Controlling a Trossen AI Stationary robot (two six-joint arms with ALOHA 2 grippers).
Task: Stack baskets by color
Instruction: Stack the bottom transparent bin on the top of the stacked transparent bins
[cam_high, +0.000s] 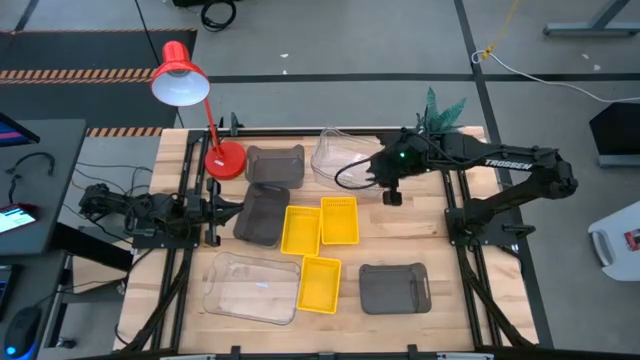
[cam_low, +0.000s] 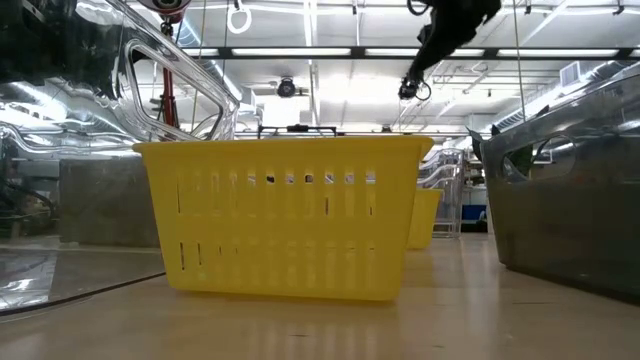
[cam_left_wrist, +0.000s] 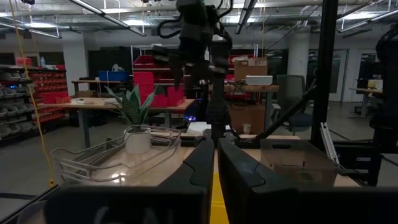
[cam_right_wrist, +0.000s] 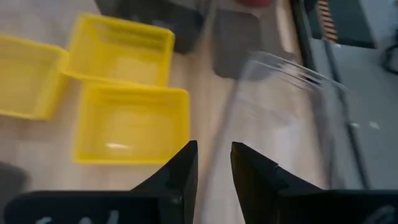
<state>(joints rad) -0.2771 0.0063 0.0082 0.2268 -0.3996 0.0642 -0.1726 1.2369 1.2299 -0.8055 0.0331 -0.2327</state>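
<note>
High view: right claw (cam_high: 378, 170) hangs above table's far side, at near-right edge of tilted clear basket (cam_high: 335, 158). Basket lies just left of claw, one end propped up, long axis roughly left-right. Fingers slightly parted in wrist view, nothing between them. Second clear basket (cam_high: 252, 287) flat at near left, well apart. Left claw (cam_high: 222, 211) pulled back at left edge beside grey basket (cam_high: 262, 215), closed, empty. Right arm clearly nearer tilted basket.

A pale wooden surface (cam_high: 450, 310) stands on a grey concrete floor (cam_high: 340, 40), and beyond it lies a dim workshop with red storage bins (cam_left_wrist: 37, 87), worktables (cam_left_wrist: 99, 106) and bright ceiling strip lights (cam_low: 330, 52).
</note>
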